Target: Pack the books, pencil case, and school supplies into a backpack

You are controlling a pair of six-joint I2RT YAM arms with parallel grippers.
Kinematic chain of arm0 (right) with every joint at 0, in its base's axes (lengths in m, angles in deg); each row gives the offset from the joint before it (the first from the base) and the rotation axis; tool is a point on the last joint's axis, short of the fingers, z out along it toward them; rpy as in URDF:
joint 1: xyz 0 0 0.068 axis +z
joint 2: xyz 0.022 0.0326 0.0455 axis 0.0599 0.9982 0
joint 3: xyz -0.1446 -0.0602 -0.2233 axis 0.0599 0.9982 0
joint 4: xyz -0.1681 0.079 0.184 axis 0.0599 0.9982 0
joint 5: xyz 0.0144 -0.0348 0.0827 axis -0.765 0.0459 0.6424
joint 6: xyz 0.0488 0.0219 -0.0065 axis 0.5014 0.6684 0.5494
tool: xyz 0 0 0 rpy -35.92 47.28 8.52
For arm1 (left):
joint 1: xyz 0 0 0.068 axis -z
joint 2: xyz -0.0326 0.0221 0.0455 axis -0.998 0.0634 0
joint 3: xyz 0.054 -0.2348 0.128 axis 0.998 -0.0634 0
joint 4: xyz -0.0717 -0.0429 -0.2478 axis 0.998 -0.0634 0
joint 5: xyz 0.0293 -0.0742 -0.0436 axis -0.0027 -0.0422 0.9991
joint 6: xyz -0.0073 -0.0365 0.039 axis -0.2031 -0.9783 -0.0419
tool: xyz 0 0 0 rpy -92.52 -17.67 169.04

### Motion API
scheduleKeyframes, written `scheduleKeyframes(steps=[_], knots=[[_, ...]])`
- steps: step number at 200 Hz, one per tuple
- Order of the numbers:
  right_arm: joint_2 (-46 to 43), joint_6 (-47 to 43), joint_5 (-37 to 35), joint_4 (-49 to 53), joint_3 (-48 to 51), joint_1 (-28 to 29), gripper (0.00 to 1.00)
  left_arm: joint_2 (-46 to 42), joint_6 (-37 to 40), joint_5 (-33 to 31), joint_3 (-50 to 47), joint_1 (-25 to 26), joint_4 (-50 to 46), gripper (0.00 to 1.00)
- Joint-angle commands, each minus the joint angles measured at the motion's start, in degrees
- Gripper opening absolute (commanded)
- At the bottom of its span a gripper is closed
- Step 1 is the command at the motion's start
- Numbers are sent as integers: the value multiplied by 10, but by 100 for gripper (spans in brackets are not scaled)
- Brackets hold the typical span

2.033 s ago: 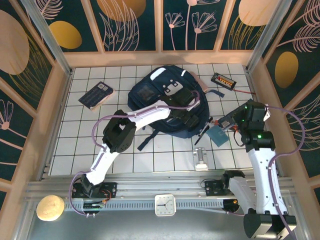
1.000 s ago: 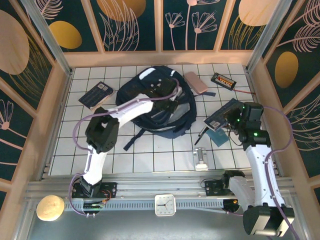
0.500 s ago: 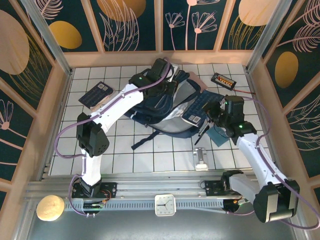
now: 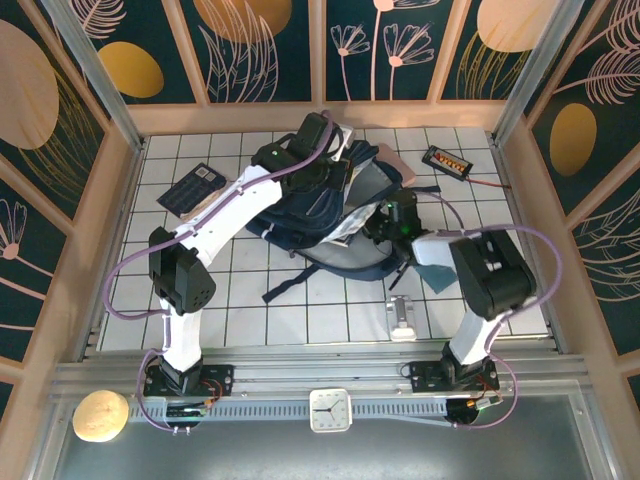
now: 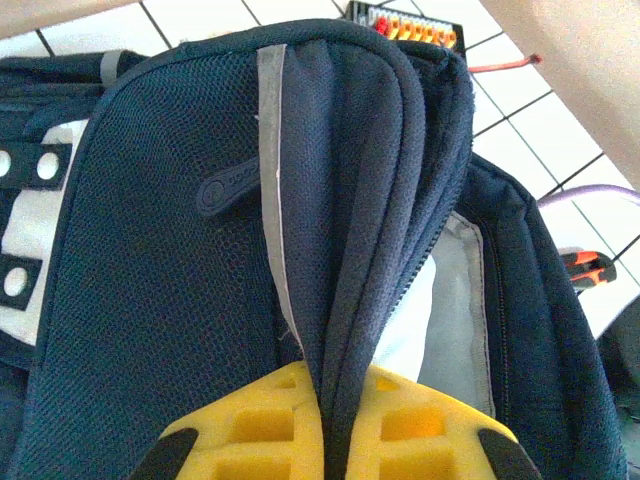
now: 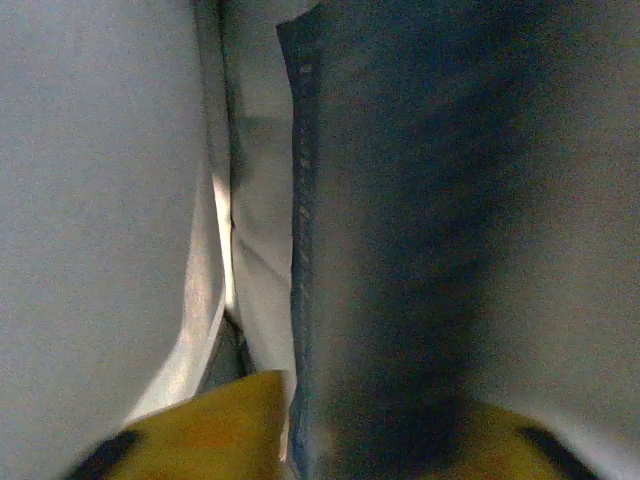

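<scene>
Two grippers are at the backpack (image 4: 300,215), which lies mid-table w/ its mouth toward the R side. L gripper (image 5: 335,395) is clamped tight on the raised front panel, right by the zip rim. Navy mesh folds up between its yellow pads (image 5: 250,430), so the mouth stands agape and the pale lining (image 5: 455,300) shows. R gripper (image 6: 355,425) is pushed deep into that mouth. Its wrist view is dark & blurred: a dark blue slab stands between the pads, but whether they pinch it or stand clear of it, can't tell. Nor can I say if it's a book or just fabric.

Handling, as I judge it: the pack is soft & floppy w/ no frame to speak of, so the opening prob. collapses if the rim is dropped. Best hold is where L has it, on the thick seam by the zip, not on thin mesh that would slip.

Black book (image 4: 195,188) lies flat, well apart on the L side. It looks thin, light, stiffish but bendy, w/ a slick cover; take it by a short edge or the spine and slide it in edge-first. Teal notebook (image 4: 432,273) sits just beside the R forearm; same approach. Orange-and-black tool (image 5: 590,266), near the pack's R flank, is slim, hard & apt to roll; pinch across its middle.
</scene>
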Motion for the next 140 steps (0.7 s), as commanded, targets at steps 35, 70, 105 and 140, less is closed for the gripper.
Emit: scheduleKeyframes(steps=[35, 70, 105, 140], knots=[[-160, -122, -102, 412, -96, 2, 99, -16, 10, -5, -58, -16, 57, 0], [-239, -134, -145, 624, -105, -5, 99, 11, 1, 14, -99, -16, 87, 0], [-361, -122, -206, 775, -116, -22, 99, 21, -14, 72, -114, -15, 81, 84], [-383, -142, -195, 790, -188, -35, 99, -91, -46, 62, -185, -33, 85, 99]])
